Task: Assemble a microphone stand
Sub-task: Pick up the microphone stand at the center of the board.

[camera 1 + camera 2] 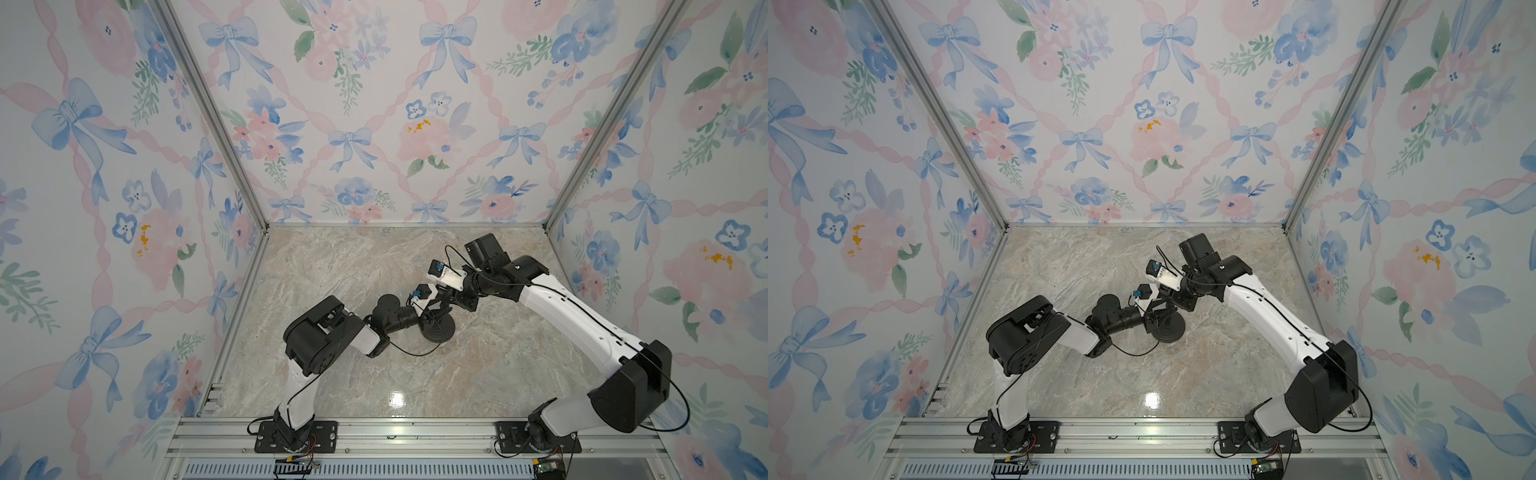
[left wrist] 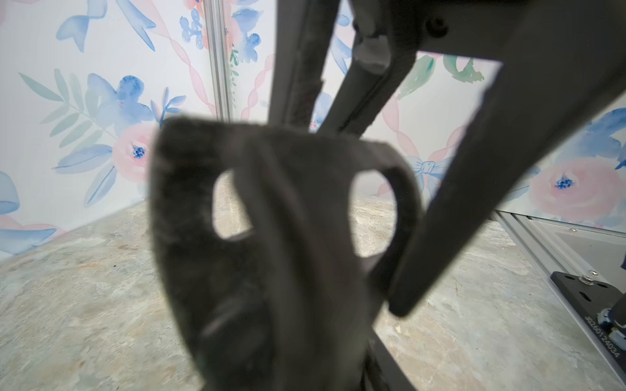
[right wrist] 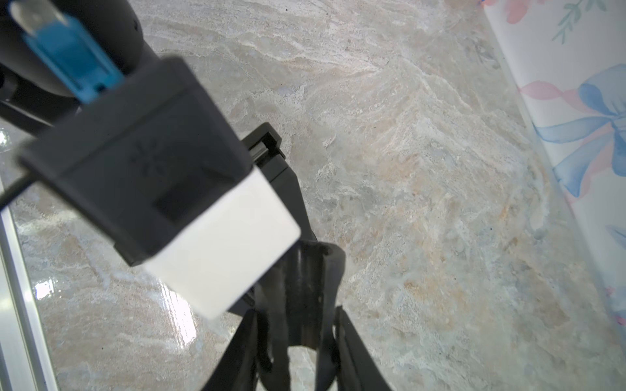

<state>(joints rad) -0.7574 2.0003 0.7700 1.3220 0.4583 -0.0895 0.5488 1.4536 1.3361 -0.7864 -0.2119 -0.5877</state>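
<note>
Two arms meet over the middle of the table (image 1: 374,374). In both top views the base (image 1: 439,333) (image 1: 1171,331) lies flat on the table. The left gripper (image 1: 430,311) and the right gripper (image 1: 445,308) converge just above its far edge, tips close together. The rod cannot be separated from the black fingers there. The jaws of the right gripper are partly open; the jaw opening of the left gripper cannot be told.

Left wrist view: a blurred black part (image 2: 288,254) with two openings fills the centre, close to the lens. Dark bars (image 2: 474,169) cross beside and behind it. Whether the left jaws grip anything cannot be told.

Right wrist view: the left arm's camera box (image 3: 162,176) lies left of the centre. Below it, dark fuzzy strips (image 3: 305,298) overlap above the table. Fingers and rod cannot be distinguished here, but the right jaws are partly open.
</note>
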